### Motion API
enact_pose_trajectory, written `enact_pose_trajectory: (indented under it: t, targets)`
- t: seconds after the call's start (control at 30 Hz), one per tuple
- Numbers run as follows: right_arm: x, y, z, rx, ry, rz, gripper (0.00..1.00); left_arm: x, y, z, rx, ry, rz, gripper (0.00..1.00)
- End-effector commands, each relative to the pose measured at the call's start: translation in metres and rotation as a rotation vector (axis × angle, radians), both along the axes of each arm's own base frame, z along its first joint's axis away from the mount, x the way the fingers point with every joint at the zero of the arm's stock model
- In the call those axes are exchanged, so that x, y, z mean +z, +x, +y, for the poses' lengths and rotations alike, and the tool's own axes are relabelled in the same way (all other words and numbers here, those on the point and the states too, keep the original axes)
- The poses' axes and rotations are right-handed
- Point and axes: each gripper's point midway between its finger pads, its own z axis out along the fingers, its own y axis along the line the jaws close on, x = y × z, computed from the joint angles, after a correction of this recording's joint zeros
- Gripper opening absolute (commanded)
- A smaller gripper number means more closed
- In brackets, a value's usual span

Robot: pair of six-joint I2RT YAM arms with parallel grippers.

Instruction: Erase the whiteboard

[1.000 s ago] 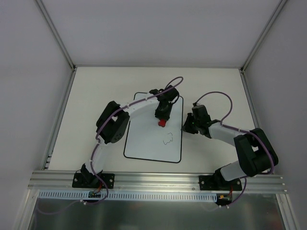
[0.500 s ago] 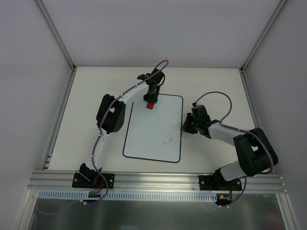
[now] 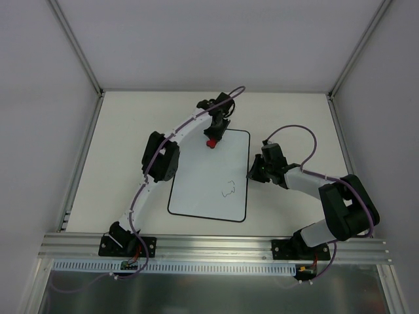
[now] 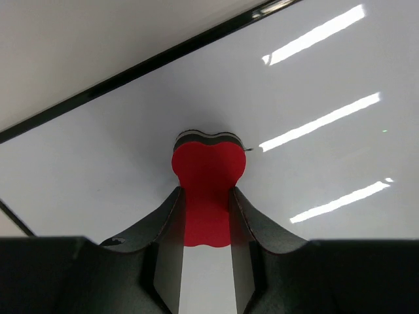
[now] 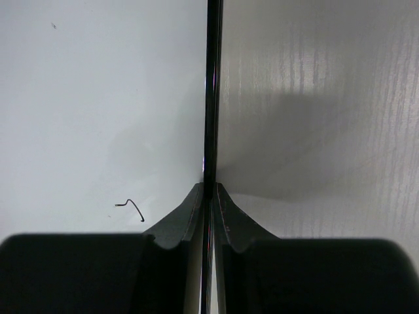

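Whiteboard (image 3: 200, 186) lying flat between the arms, dark scribble (image 3: 229, 190) near its right side; left gripper (image 3: 213, 137) clamped on red eraser (image 3: 211, 143), eraser near board's far edge; right gripper (image 3: 251, 175) pinched onto board's right edge

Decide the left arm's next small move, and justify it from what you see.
Probably draw the left end effector, shut on the red eraser, down the whiteboard toward the scribble: the eraser sits near the far edge, the mark lies nearer the arms' bases, and the right end effector clamps the board's right edge.
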Motion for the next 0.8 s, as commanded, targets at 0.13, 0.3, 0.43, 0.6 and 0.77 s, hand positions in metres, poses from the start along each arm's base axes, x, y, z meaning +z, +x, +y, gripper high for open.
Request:
enact_pose_trajectory:
  t: [0.13,0.3,0.43,0.6,0.77]
  targets:
    - [-0.032,-0.042,-0.021,0.012,-0.108,0.157,0.11,-0.034,-0.054,-0.062,-0.173,-0.075,0.156,0.00]
    - [-0.032,-0.044,-0.023,0.008,-0.109,0.157,0.11,-0.039,-0.074,-0.074,-0.213,-0.103,0.211,0.00]
    - [-0.034,-0.045,-0.024,0.006,-0.112,0.162,0.11,-0.042,-0.090,-0.072,-0.236,-0.100,0.252,0.00]
    - [-0.034,-0.046,-0.023,0.002,-0.109,0.166,0.11,-0.051,-0.119,-0.053,-0.175,-0.064,0.337,0.00]
    - [-0.034,-0.046,-0.023,0.003,-0.107,0.165,0.11,-0.053,-0.139,-0.033,-0.088,-0.042,0.355,0.00]
